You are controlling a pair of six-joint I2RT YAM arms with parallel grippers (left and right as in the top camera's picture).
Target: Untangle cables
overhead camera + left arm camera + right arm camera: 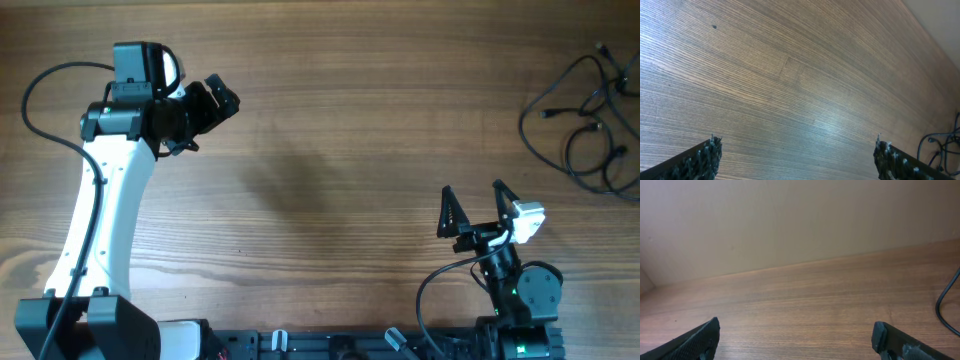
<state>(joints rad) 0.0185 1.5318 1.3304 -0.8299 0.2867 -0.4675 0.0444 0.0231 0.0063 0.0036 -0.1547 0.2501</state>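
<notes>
Where: cables [597,128] loosely tangled on desk [330,150], far to the right of right tool [473,190].
Handling: likely light, limp; pinch one outer loop, not the knot.
Tools: right tool and left tool [215,100] both spread, empty.

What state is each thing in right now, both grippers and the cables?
left gripper: open, holding nothing.
right gripper: open, holding nothing.
cables: tangled in loose loops, lying on the table at its far right, touched by neither gripper.
</notes>
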